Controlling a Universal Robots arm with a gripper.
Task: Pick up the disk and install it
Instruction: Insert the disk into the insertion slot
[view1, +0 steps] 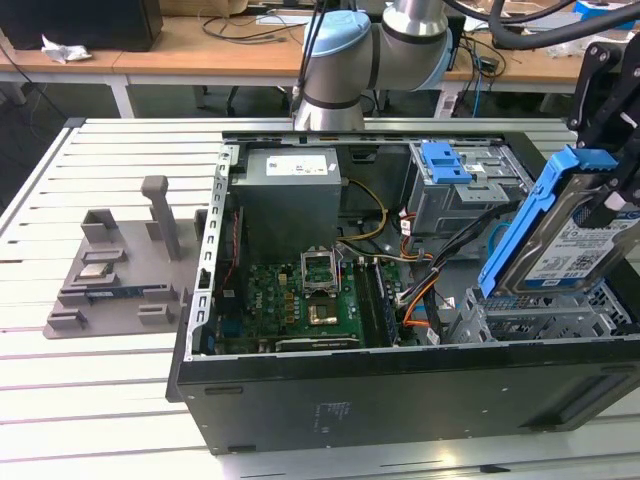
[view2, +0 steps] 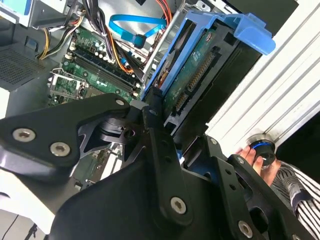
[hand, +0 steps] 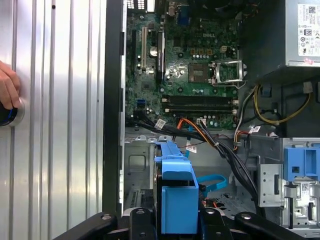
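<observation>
The disk (view1: 572, 248), a silver drive with a white-and-blue label in a blue bracket, hangs tilted on edge over the metal drive cage (view1: 530, 318) at the exterior view's right end of the open computer case (view1: 400, 395). My gripper (view1: 616, 203) is shut on it from above. In the second wrist view the disk (view2: 197, 70) shows its green circuit side, clamped between my black fingers (view2: 152, 117). In the first wrist view the disk's blue bracket (hand: 176, 192) stands edge-on between the gripper (hand: 176, 225) arms.
The case holds a motherboard (view1: 310, 295), a power supply (view1: 290, 190), loose cables (view1: 420, 270) and a second bay with a blue clip (view1: 445, 160). A grey fixture (view1: 115, 265) lies at the exterior view's left. A person's hand (hand: 7, 87) rests on a black knob with a blue ring (view2: 262, 149).
</observation>
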